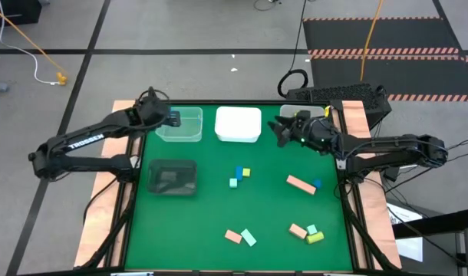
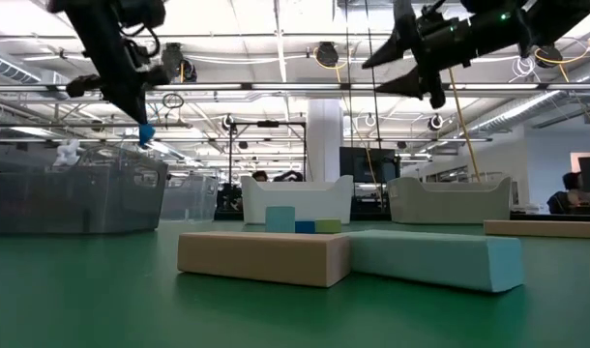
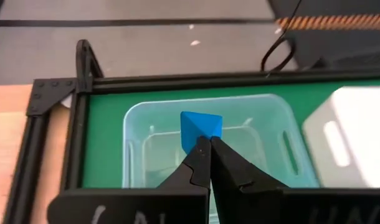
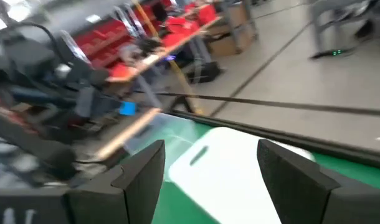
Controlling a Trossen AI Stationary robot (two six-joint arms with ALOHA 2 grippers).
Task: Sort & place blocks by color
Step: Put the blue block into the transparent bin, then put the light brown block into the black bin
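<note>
My left gripper is shut on a small blue block and hangs above the clear bin at the table's far left; the low view shows block and gripper well above the table. My right gripper is open in the air near the far right, beside the white bin. Other blocks lie loose on the green mat: a blue, yellow-green and mint cluster, a salmon bar with a blue cube, a salmon and mint pair, and a salmon, mint and yellow-green group. My left gripper pinches the blue block by its lower corner between the tips of its two fingers. The fingers come from above, slanting toward the table's far edge. The block is lifted clear, tilted on a corner, over the clear bin's opening.
A dark bin sits on the mat's left side, nearer than the clear bin. The black table frame runs round the mat. In the low view a salmon bar and a mint bar lie close to the camera.
</note>
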